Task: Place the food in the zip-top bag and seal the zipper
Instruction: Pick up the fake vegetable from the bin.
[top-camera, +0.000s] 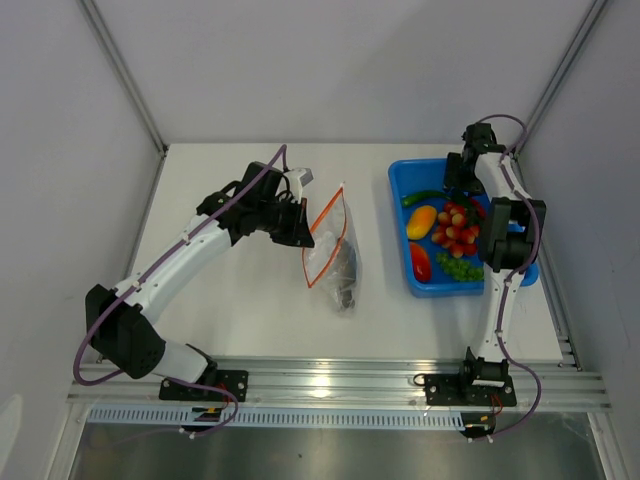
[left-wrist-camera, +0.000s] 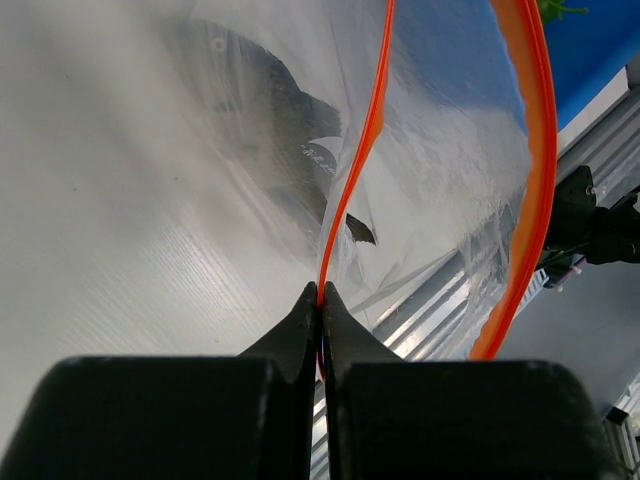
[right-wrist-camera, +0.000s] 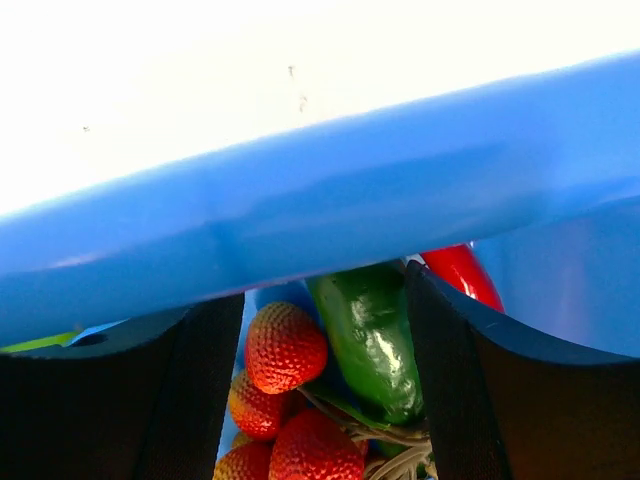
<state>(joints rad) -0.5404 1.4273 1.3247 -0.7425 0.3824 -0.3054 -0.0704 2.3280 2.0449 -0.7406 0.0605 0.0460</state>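
Left gripper (left-wrist-camera: 321, 295) pinched tight on the zipper (left-wrist-camera: 366, 140). The zip-top bag (top-camera: 328, 240) sits mid-table with the grey fish (top-camera: 346, 268) inside. Right gripper (right-wrist-camera: 325, 320) is spread wide, straddling a green chilli (right-wrist-camera: 372, 340) in the blue tub (top-camera: 400, 182) with the other food (top-camera: 452, 235).

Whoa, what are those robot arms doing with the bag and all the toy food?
They are packing toy food into a clear zip-top bag. The left gripper is pinched shut on the bag's orange-red zipper, holding the mouth open. A grey fish already lies inside. The right gripper is down in the blue tub, jaws open on either side of a green chilli, not yet gripping it. The mango and red pepper are in the tub too.
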